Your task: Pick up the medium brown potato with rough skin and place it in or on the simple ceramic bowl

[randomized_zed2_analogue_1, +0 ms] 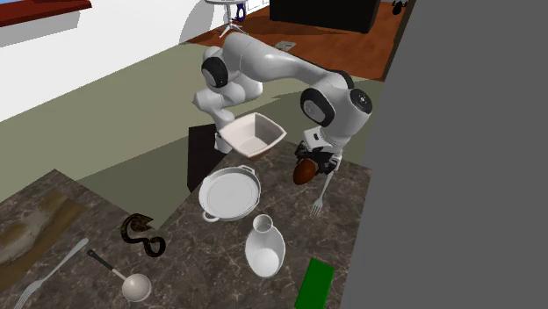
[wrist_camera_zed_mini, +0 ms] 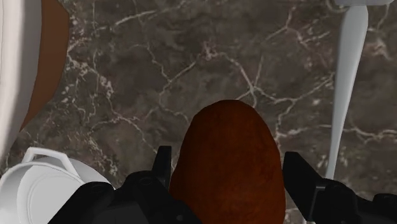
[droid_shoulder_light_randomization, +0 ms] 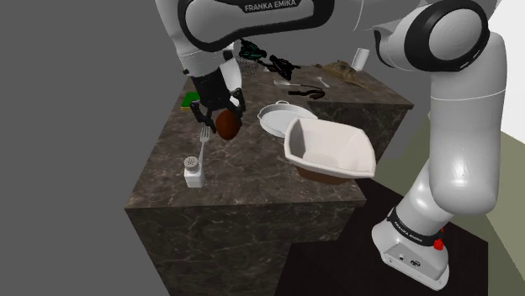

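Note:
A reddish-brown potato (droid_shoulder_light_randomization: 228,127) (randomized_zed2_analogue_1: 304,173) (wrist_camera_zed_mini: 226,143) hangs a little above the dark marble counter (droid_shoulder_light_randomization: 252,181), clasped between the black fingers of my gripper (droid_shoulder_light_randomization: 225,118) (randomized_zed2_analogue_1: 309,164) (wrist_camera_zed_mini: 229,167), which is shut on it. The white, squarish bowl (droid_shoulder_light_randomization: 330,148) (randomized_zed2_analogue_1: 252,134) with a brown underside sits near the counter's edge toward the arm's stand, apart from the potato. In the wrist view, part of the bowl's rim (wrist_camera_zed_mini: 11,76) shows off to one side of the gripper.
A round white dish with handles (droid_shoulder_light_randomization: 278,116) (randomized_zed2_analogue_1: 229,193) (wrist_camera_zed_mini: 35,188) lies beside the bowl. A pale fork (droid_shoulder_light_randomization: 204,141) (randomized_zed2_analogue_1: 321,195) (wrist_camera_zed_mini: 347,83) lies close beside the potato. A white shaker (droid_shoulder_light_randomization: 193,171), a white vase (randomized_zed2_analogue_1: 263,247), a ladle (randomized_zed2_analogue_1: 132,283) and a green block (randomized_zed2_analogue_1: 314,285) stand further off.

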